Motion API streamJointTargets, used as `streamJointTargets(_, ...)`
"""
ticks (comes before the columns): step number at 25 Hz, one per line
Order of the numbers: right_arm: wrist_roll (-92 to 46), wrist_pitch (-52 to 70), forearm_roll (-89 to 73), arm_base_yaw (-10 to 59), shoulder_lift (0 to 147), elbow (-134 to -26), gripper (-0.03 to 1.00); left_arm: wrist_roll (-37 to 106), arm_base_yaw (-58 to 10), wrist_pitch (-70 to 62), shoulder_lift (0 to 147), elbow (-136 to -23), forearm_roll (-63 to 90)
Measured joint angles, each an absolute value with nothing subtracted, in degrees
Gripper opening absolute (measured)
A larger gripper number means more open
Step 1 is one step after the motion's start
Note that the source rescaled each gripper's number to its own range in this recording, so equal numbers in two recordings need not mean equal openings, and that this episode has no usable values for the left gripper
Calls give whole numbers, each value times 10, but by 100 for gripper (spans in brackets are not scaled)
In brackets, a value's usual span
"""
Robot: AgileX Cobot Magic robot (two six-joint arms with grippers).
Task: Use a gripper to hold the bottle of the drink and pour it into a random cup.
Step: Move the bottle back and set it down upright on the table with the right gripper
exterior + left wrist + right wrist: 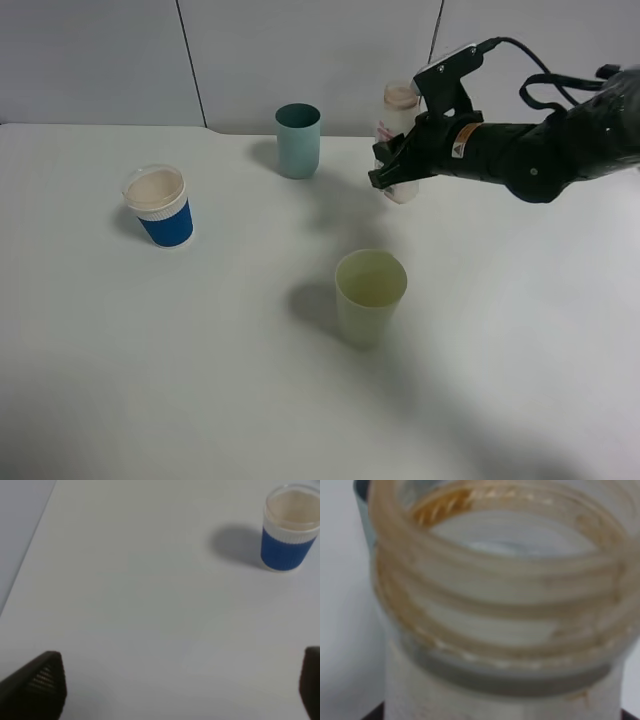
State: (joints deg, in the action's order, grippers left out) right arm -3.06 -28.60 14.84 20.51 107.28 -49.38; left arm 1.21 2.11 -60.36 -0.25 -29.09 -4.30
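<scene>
Clamped around the bottle [399, 150] near the table's far edge, the right gripper [395, 170] is judged to be in the carrying step — next, a lowering onto the table and a release are called for.

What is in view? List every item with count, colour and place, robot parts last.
bottle: one, clear with white-and-red label and pale open neck, back right of the table, upright, held in the right gripper.
teal cup: one, blue-green, back centre, left of the bottle.
blue cup: one, blue with white rim, left side.
yellow-green cup: one, pale, front centre.
table: one, white.
right gripper: one, black, shut on the bottle.
left gripper: one, black fingertips, open above bare table near the blue cup.
</scene>
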Motion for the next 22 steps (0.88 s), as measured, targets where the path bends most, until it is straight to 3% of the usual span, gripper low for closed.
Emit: streamJointTargets(22,-33,-370,117,203,1148,-491,0,12,21,-604,-3,-291,-43)
